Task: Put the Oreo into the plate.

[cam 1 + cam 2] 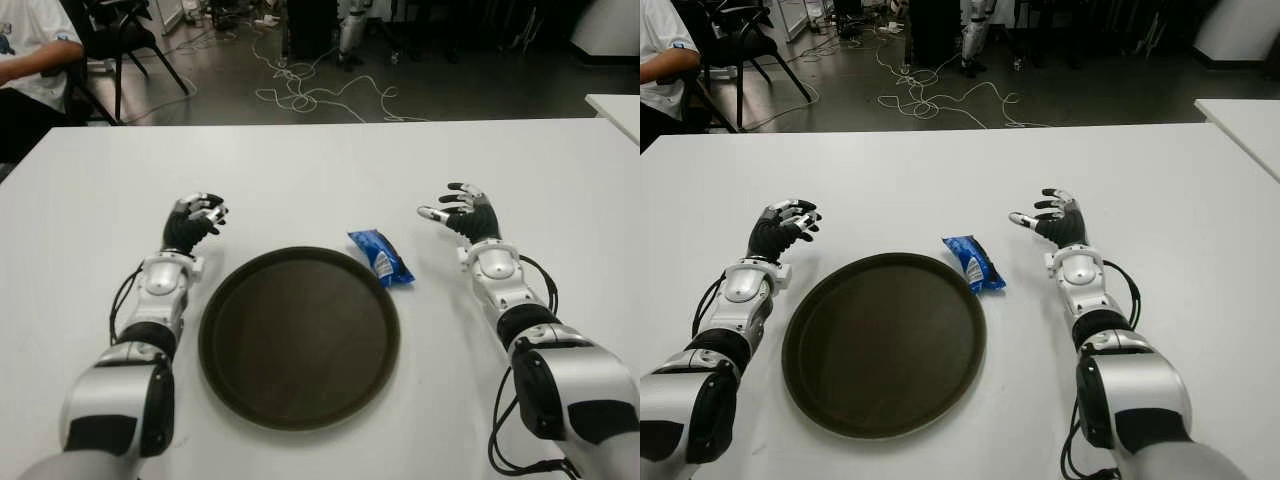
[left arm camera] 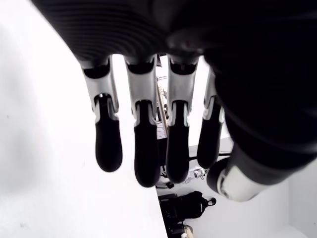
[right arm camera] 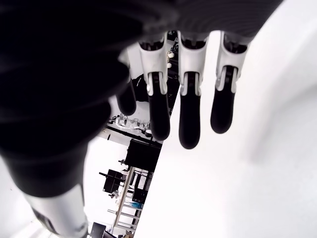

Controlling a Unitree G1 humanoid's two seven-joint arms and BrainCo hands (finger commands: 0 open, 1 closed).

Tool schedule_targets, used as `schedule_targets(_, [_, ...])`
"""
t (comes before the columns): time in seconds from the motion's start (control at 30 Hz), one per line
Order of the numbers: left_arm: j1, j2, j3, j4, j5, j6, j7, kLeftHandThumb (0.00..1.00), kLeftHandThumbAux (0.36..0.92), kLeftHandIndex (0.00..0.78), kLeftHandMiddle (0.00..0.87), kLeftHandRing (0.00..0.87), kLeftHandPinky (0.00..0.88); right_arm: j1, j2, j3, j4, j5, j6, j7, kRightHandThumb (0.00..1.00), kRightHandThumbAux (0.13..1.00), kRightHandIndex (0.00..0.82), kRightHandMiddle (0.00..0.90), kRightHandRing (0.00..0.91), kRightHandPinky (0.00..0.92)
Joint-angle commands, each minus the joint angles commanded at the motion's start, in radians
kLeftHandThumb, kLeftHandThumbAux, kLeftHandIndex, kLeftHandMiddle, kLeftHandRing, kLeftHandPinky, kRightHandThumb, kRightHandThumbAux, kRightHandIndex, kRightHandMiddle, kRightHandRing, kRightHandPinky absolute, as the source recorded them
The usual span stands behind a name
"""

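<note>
A blue Oreo packet (image 1: 381, 256) lies on the white table just beyond the upper right rim of the round dark plate (image 1: 230, 310). My right hand (image 1: 458, 212) hovers to the right of the packet, apart from it, fingers spread and holding nothing. My left hand (image 1: 196, 220) shows beside the plate's upper left rim, fingers loosely curled around nothing. Both wrist views show relaxed fingers (image 2: 141, 144) over bare table, with part of the room beyond its edge.
The white table (image 1: 320, 170) stretches wide behind the hands. A second table corner (image 1: 615, 105) shows at the far right. Beyond the far edge are floor cables (image 1: 300, 90), a chair (image 1: 120, 40) and a seated person (image 1: 30, 50) at the far left.
</note>
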Motion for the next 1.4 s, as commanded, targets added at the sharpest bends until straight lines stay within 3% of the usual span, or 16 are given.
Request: schedule_targets(1.4, [-0.008, -0.002, -0.005, 0.008, 0.009, 0.002, 0.012, 0.698, 0.712, 0.423, 0.486, 0.5, 0.497, -0.005, -0.008, 0.003, 0.006, -0.008, 0.003, -0.002, 0.0, 0.818, 0.25, 0.358, 0.384, 0.389])
